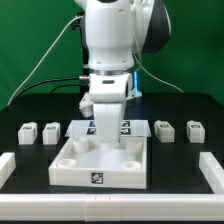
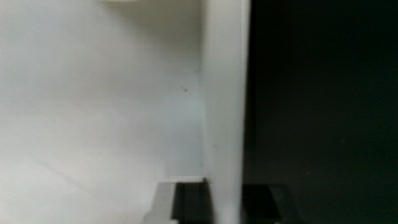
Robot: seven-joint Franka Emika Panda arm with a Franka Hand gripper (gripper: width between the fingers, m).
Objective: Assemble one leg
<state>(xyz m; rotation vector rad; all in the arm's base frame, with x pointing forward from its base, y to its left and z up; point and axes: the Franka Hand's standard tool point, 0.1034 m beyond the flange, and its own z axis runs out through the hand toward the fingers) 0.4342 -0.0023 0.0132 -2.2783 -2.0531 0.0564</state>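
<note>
Four small white tagged legs lie in a row in the exterior view: two on its left (image 1: 27, 130) (image 1: 50, 130) and two on its right (image 1: 165, 129) (image 1: 194, 129). The large white tabletop (image 1: 75, 172) lies between them. My gripper (image 1: 108, 124) is down at the tabletop's far edge. In the wrist view the gripper (image 2: 228, 188) has its dark fingers (image 2: 191, 205) on either side of the tabletop's upright rim (image 2: 226, 90), closed against it. No leg is held, and none shows in the wrist view.
The marker board (image 1: 127, 126) lies just behind the tabletop, partly hidden by the arm. Low white border bars stand at the exterior view's left (image 1: 5, 168), right (image 1: 212, 170) and front (image 1: 110, 211). Black table (image 2: 329, 100) lies beyond the rim.
</note>
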